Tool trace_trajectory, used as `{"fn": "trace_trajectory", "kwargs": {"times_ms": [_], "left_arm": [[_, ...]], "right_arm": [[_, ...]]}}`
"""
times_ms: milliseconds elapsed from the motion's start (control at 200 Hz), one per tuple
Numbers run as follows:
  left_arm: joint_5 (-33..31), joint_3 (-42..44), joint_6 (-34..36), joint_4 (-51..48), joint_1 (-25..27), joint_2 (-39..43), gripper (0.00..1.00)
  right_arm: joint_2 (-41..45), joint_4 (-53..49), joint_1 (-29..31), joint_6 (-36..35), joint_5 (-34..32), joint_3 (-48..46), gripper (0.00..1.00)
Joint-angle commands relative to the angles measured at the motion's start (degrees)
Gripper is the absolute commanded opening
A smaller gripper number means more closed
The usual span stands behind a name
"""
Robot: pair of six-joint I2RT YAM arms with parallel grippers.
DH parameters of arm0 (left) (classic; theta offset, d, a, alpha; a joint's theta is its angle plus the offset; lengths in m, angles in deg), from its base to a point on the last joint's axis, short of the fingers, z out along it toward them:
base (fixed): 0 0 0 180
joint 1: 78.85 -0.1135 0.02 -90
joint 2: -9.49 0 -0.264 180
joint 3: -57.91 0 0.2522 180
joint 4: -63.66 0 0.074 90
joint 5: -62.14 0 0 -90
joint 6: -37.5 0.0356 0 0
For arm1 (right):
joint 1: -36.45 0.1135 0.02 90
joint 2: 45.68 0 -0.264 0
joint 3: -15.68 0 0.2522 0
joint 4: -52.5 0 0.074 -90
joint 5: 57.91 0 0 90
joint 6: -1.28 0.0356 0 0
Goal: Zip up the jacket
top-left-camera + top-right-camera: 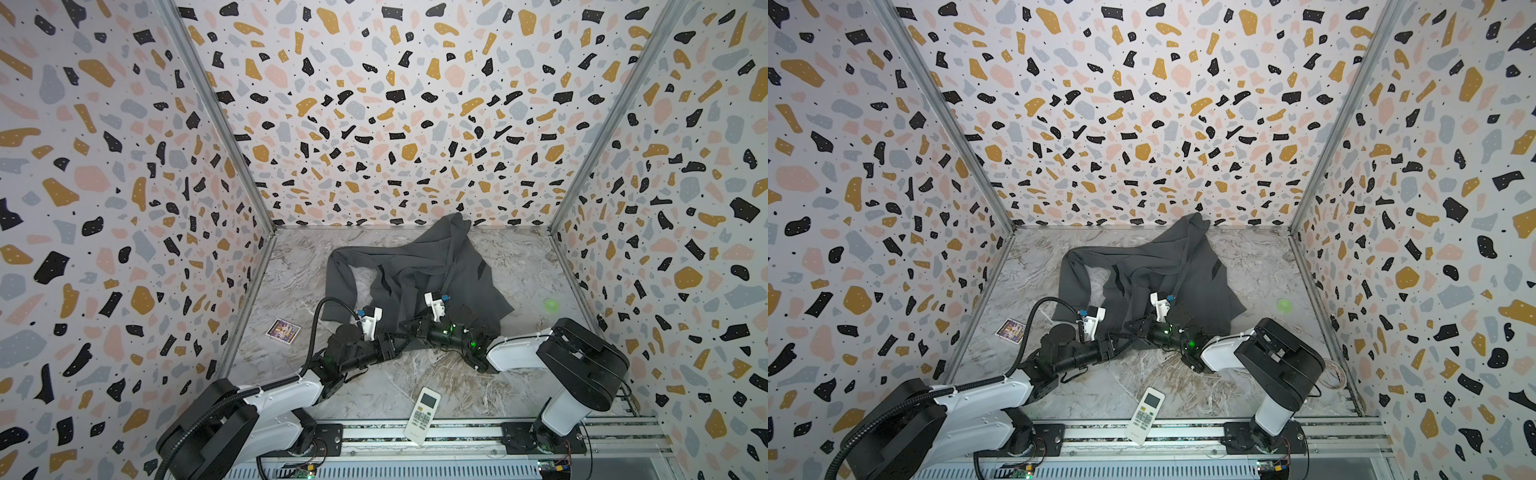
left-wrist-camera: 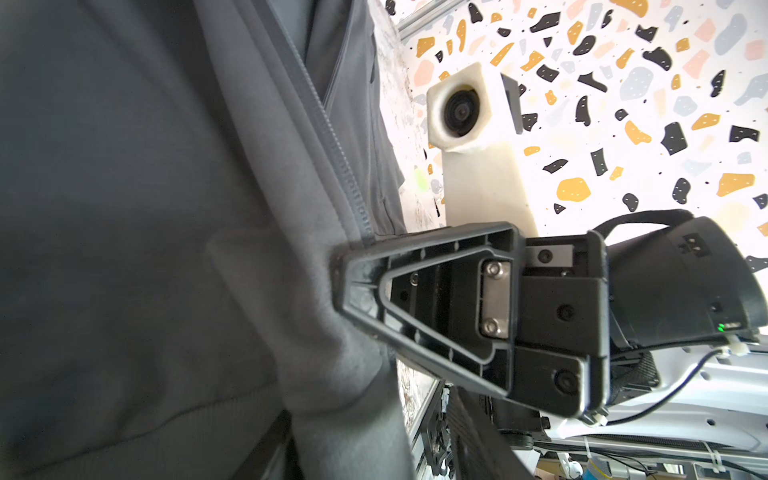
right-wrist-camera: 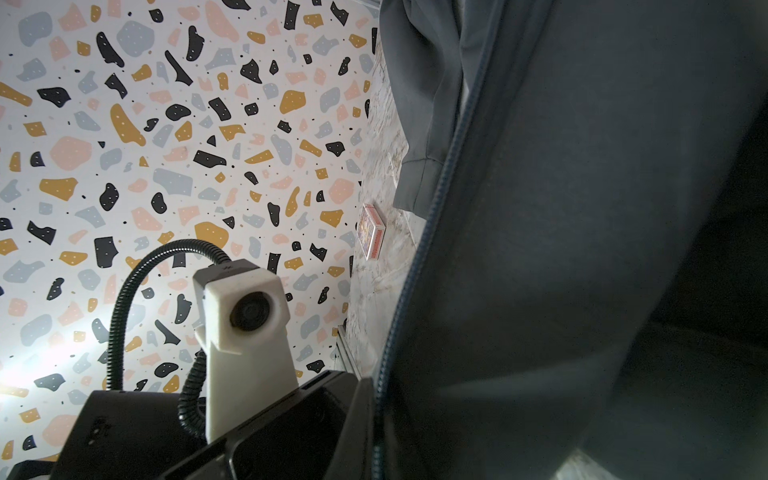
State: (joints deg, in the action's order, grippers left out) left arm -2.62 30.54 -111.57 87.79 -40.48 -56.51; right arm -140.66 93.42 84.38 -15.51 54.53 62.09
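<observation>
1. The jacket (image 1: 415,266) lies crumpled on the marble surface (image 1: 519,270), from about the middle back to the far edge. Its topmost fold rests against the back wall in both top views.
2. One sleeve loops out toward the left edge, and the near hem points at the two arms.
3. The zip (image 2: 340,166) is undone along the part that shows. Its toothed edge runs free along the fabric in the left wrist view and again in the right wrist view (image 3: 436,208).
4. The right gripper (image 2: 343,282) is closed tight on the jacket near the lower end of the zip, and the cloth bunches around its tip.
5. The left gripper (image 1: 397,338) sits at the near hem, just beside the right one. It stands about half open and does not have hold of the cloth.
6. A white remote control (image 1: 422,415) lies at the near edge, partly over the rail.
7. A small colourful box (image 1: 283,331) lies near the left edge.
8. A blurred green thing (image 1: 550,305) sits near the right edge.
</observation>
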Motion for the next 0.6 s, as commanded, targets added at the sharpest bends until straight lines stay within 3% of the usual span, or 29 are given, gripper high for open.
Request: {"fn": "trace_trajectory", "kwargs": {"times_ms": [0, 135, 295, 596], "left_arm": [[-0.23, -2.62, 2.99, -2.27, 0.3, 1.26, 0.56], [-0.8, -4.17, 6.23, -8.67, 0.21, 3.17, 0.59], [-4.76, -9.86, 17.94, -26.64, 0.13, 5.72, 0.66], [-3.61, -10.52, 19.48, -30.6, -0.52, 7.15, 0.65]], "right_arm": [[0.97, -1.83, 0.51, -1.27, -0.39, 0.93, 0.0], [1.03, -2.03, 0.51, -1.57, -0.6, 1.02, 0.0], [0.69, -2.37, 0.51, -1.78, -0.5, 1.02, 0.0], [1.02, -2.64, 0.42, -1.85, -0.81, 0.84, 0.0]]}}
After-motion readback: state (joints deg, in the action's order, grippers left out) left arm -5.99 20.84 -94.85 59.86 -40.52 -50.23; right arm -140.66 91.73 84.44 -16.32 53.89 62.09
